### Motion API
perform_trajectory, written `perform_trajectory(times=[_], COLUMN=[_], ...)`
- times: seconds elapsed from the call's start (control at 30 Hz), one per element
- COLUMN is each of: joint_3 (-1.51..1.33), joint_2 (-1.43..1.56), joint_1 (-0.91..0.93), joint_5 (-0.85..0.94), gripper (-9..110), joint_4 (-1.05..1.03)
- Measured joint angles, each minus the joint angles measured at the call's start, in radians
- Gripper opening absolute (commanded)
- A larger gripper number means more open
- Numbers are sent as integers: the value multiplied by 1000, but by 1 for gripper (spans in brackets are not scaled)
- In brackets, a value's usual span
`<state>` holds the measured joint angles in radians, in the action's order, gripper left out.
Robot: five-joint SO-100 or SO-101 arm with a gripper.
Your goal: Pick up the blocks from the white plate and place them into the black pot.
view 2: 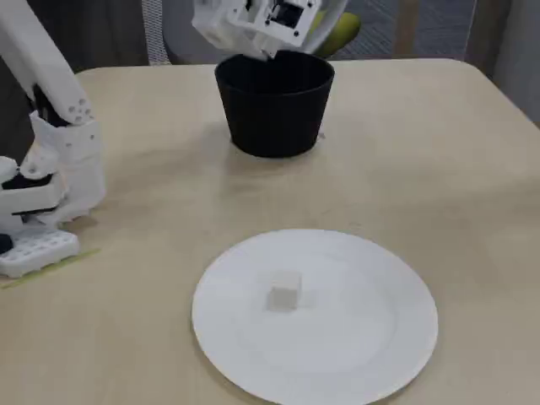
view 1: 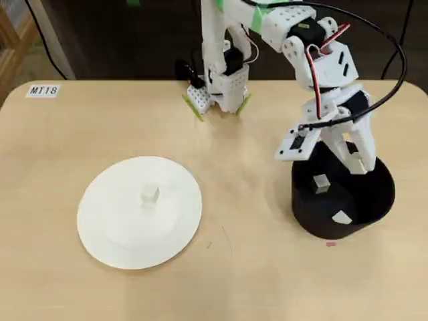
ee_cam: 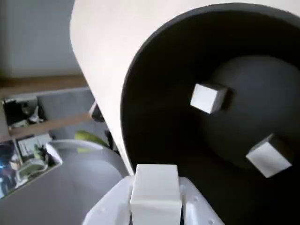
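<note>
wrist view, hand (ee_cam: 156,206) gripping a block (ee_cam: 155,193) above black pot (ee_cam: 154,108), two blocks inside

Lab or office workroom, by the look of it. Pale wood-look table (view 1: 80,134) carries an inventory-style label (view 1: 44,90) reading "MT18" at one corner; the white 3D-printed arm (view 1: 224,73) is fixed at the table's far edge with cables (view 1: 394,60) looping off it. Wrist view shows cluttered shelving (ee_cam: 28,136) behind; fixed view shows a green-backed chair (view 2: 337,29) beyond the table.
</note>
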<state>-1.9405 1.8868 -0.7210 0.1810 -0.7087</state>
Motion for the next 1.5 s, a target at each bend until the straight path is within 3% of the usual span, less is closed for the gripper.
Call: perform_trajectory(times=[0.1, 0.3, 0.37, 0.43, 0.6, 0.8, 1.03, 1.17, 1.37, 1.5], joint_3=[0, 0, 0, 0, 0, 0, 72, 235, 282, 284], joint_2=[0, 6, 21, 41, 161, 235, -11, -222, -258, -308], joint_1=[0, 18, 37, 64, 221, 563, 927, 1028, 1146, 1212], joint_5=[28, 44, 48, 46, 28, 11, 31, 72, 94, 98], gripper=[42, 40, 25, -2, -2, -2, -2, -2, -2, 17], joint_4=[-41, -98, -112, -132, -209, -373, -548, -657, -617, -620])
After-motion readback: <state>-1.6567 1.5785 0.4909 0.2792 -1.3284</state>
